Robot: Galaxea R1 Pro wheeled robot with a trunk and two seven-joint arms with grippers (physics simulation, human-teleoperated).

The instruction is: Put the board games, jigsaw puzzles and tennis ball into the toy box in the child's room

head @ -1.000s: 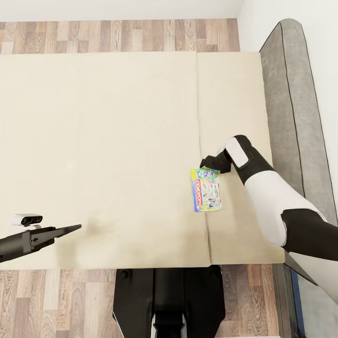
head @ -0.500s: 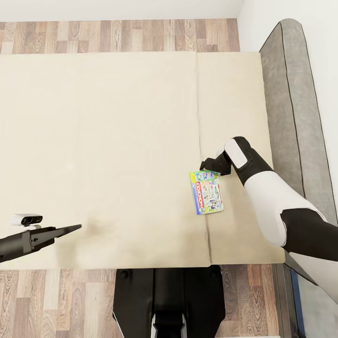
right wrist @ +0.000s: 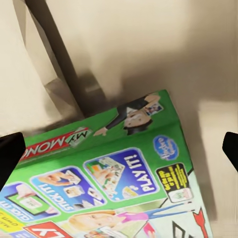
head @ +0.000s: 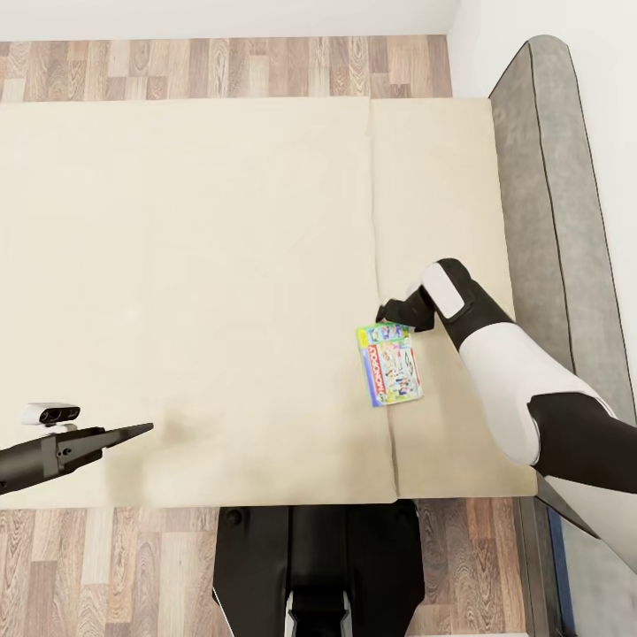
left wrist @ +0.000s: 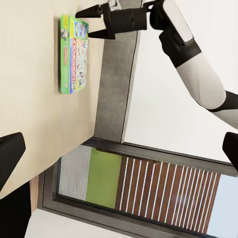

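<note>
The flat white and green Monopoly game box with the bright pictures (head: pixel 389 364) lies flat on the plain beige mattress of the bed (head: pixel 195 265), close to the long crease and not far from the grey padded headboard (head: pixel 553 221); you can see its green edge and the "PLAY IT!" badge up close in the right wrist view (right wrist: pixel 124 198).

Your right claw (head: pixel 389 311) hangs just at the far short end of the box; in the left wrist view its two black fingers (left wrist: pixel 91 22) stand wide apart and hold nothing; they point down at that end (left wrist: pixel 74 25); I cannot tell if they touch it yet.

Your left claw (head: pixel 133 432) waits well away over the near left part of the mattress; its fingers show at the edges of its own wrist view, spread wide and empty.

The box looks light and stiff, like a thin book; it should not bend or break; its shiny top may be slippery, and the soft mattress may sink a little when you press; so I think you should pinch it across the thin short end, one finger under and one on top, and squeeze gently but firmly; a flat box held by one end may droop or swing, so lift slowly.
</note>
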